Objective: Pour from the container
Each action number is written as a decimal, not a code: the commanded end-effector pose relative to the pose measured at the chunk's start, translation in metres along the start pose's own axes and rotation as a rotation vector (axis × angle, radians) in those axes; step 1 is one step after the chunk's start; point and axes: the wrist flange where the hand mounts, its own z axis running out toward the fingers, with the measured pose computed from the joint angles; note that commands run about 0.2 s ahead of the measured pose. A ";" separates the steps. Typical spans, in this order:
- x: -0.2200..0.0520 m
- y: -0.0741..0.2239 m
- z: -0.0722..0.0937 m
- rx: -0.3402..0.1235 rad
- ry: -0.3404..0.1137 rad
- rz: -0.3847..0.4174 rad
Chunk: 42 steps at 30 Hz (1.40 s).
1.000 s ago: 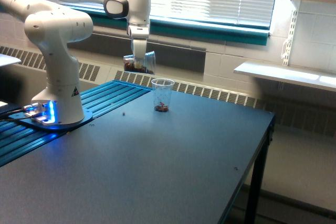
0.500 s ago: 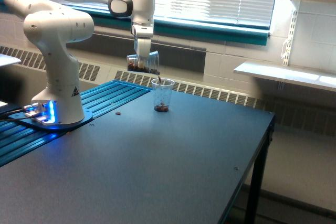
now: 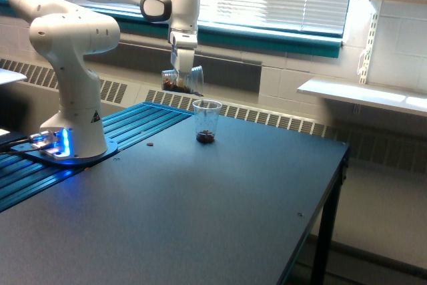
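Above the bench [image 3: 200, 211], your claw [image 3: 180, 75] pinches the container [image 3: 182, 81]. It hangs tipped at the claw's tip, mouth toward the cup [image 3: 207, 121].

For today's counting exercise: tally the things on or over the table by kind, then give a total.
Clear cups: 2, the held container and the standing cup
Robot arms: 1
Spilled granules seen on the table: 1
Total: 4
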 end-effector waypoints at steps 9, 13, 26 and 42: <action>0.004 -0.006 -0.003 -0.033 -0.012 -0.052; 0.006 -0.007 -0.004 -0.041 -0.015 -0.055; 0.009 -0.008 -0.002 -0.071 -0.029 -0.071; 0.010 -0.014 -0.002 -0.091 -0.039 -0.111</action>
